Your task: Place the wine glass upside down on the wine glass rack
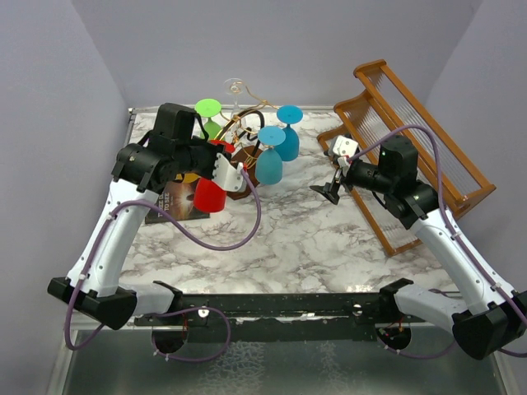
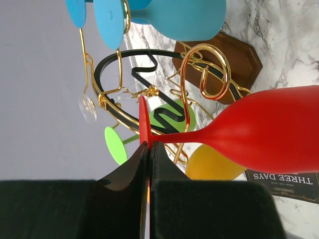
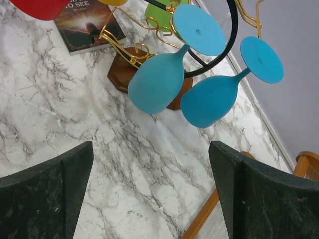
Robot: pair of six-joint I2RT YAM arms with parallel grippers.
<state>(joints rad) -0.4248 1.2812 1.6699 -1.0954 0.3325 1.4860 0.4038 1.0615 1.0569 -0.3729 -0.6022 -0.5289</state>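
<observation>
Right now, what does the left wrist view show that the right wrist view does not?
Only left wrist: the left pincer shut on the round foot of the red wine glass. Only right wrist: the open right pincer and an orange-brown wooden rack. Both: two blue wine glasses hanging upside down on the gold wire rack.

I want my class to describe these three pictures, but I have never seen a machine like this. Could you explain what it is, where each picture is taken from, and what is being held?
These are two robot arms bolted at the near edge of a marble table. The wide picture looks down from above and behind them. The other two come from a camera on each wrist. The left gripper is shut on the foot of a red wine glass, right beside the gold wire rack. Two blue glasses already hang there, feet up. The right gripper is open and empty. A book and a slatted wooden rack also sit on the table.
</observation>
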